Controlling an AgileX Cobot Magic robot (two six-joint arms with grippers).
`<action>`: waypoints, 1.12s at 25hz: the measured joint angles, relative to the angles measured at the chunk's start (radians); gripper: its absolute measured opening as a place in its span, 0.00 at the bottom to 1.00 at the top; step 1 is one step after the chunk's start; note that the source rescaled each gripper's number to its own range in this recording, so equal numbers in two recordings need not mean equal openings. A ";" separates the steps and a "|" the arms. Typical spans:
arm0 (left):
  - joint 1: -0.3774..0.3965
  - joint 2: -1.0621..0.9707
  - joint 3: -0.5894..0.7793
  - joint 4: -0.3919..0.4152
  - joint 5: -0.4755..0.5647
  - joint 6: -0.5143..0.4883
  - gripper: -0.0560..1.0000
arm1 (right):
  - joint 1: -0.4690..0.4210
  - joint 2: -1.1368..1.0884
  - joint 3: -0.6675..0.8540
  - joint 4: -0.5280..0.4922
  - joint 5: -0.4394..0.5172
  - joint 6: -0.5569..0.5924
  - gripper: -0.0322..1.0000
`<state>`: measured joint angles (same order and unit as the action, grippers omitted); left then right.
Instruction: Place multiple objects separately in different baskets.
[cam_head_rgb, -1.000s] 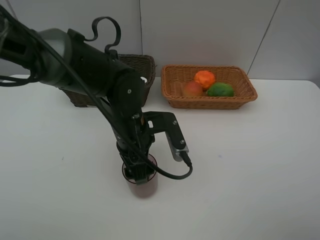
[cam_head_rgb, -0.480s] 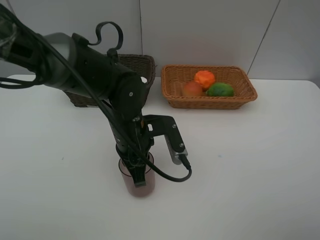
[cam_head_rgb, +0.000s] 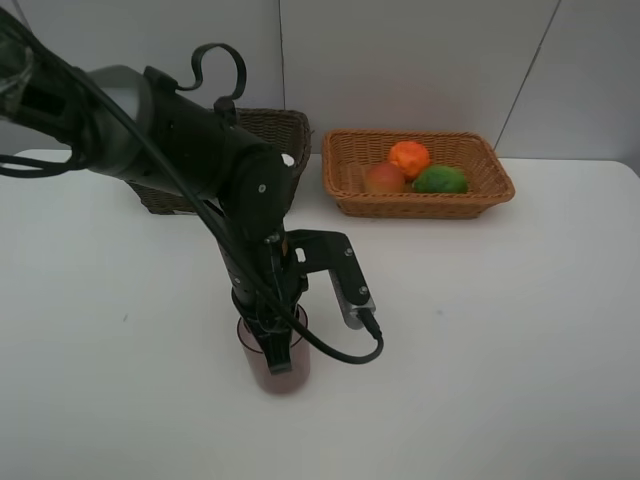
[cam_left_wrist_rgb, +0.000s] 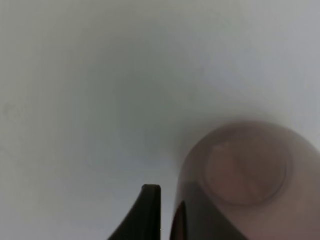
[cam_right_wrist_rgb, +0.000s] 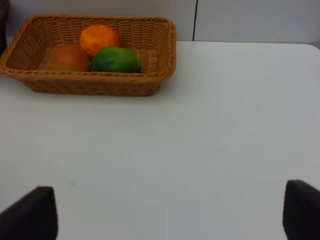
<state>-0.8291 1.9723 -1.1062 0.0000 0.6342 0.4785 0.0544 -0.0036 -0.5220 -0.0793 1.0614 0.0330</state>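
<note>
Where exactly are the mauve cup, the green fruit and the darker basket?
Mauve plastic cup (cam_head_rgb: 283, 375), high camera view, on its lower wall below the gripper.
Green lime-like fruit (cam_head_rgb: 441, 180), high camera view, on its top surface.
Dark brown wicker basket (cam_head_rgb: 290, 128), high camera view, on its right rim corner beside the arm.

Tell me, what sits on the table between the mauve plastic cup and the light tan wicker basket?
Nothing; in the exterior high view, bare white table separates the cup from the basket.

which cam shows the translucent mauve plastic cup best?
Left wrist: the translucent mauve plastic cup fills the lower right of the frame, one round end visible, though blurred. Exterior high shows the cup mostly behind the left gripper. Right wrist misses it.
</note>
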 joint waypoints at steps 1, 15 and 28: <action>0.000 0.000 0.000 0.000 0.000 0.000 0.06 | 0.000 0.000 0.000 0.000 0.000 0.000 0.96; 0.094 -0.123 -0.003 0.000 0.057 -0.318 0.06 | 0.000 0.000 0.000 0.000 0.000 0.000 0.96; 0.411 -0.188 -0.205 0.087 0.258 -0.754 0.06 | 0.000 0.000 0.000 0.000 0.000 0.000 0.96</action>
<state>-0.4177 1.7841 -1.3108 0.0875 0.8921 -0.2759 0.0544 -0.0036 -0.5220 -0.0793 1.0614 0.0330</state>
